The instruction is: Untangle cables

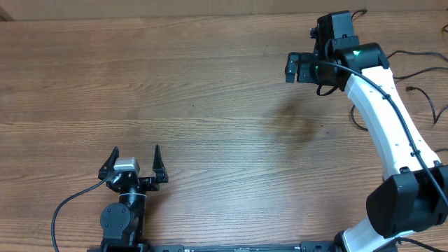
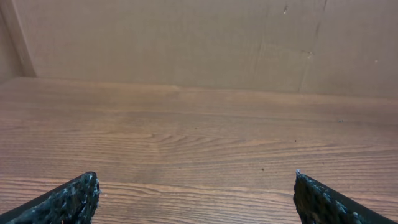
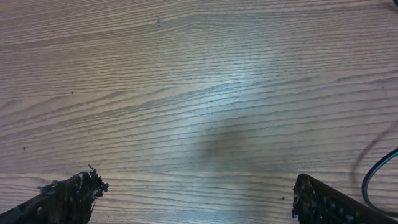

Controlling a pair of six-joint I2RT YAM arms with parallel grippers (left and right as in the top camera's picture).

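Left gripper sits agape at table's near edge. Right gripper, also wide open w/ nothing held, hovers over bare table toward far side, cables behind it.

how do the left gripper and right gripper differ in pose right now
The left gripper sits tucked close to its base at the near edge of the table; the right gripper is stretched out toward the far side. The left gripper faces level along the table toward a cardboard wall; the right gripper tilts steeply down at the table. Both are open and hold nothing.
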